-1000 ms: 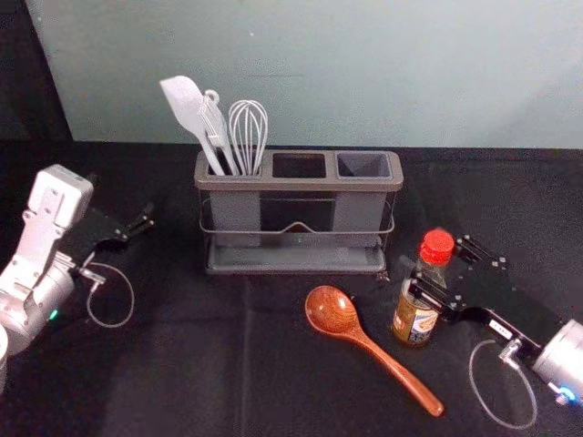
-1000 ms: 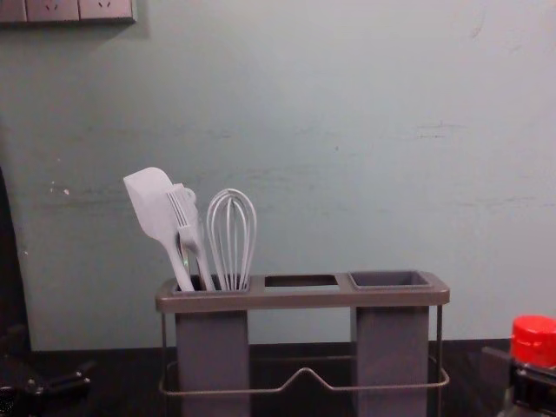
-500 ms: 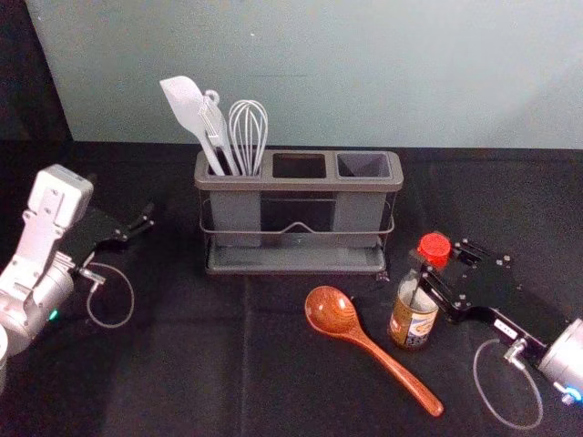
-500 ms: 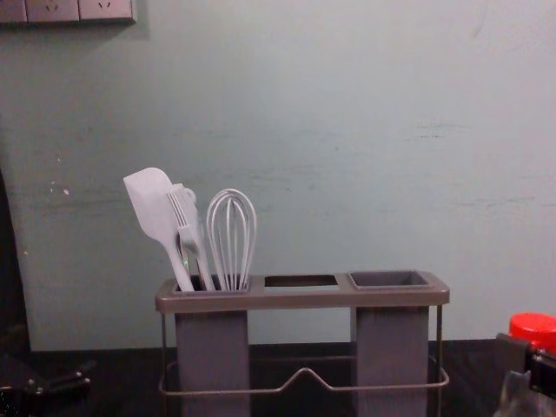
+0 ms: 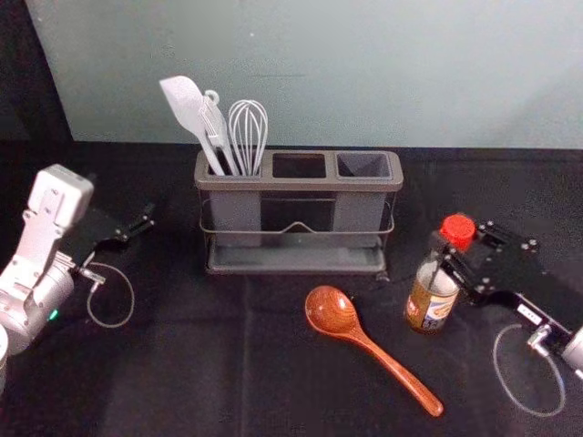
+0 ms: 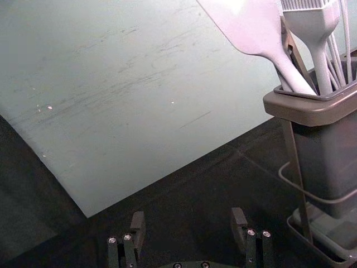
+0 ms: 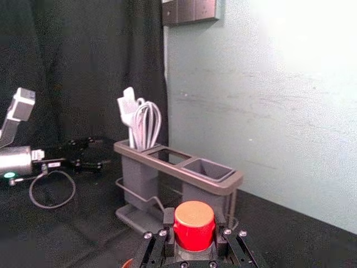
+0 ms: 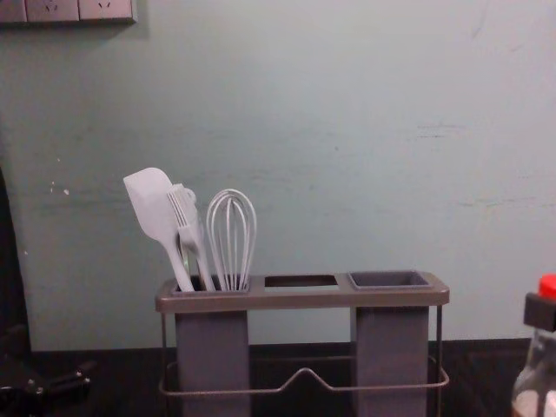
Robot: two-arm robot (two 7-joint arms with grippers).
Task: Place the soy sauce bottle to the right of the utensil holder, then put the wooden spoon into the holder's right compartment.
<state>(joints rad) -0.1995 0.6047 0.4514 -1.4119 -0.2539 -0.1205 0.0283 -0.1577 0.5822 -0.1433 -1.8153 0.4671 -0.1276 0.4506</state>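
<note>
Soy sauce bottle (image 5: 431, 296): neck clamped in right gripper (image 5: 458, 248); head view adds glossy spoon (image 5: 332, 312) left of it. Left gripper (image 5: 146, 218) open, well apart.

The right gripper (image 5: 455, 249) is clamped around the bottle (image 5: 431, 302); the left gripper (image 5: 122, 202), jaws parted, is positioned well left of it.

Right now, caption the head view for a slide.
Right gripper holding the soy sauce bottle, front right of the utensil holder, the wooden spoon lying nearby.
</note>
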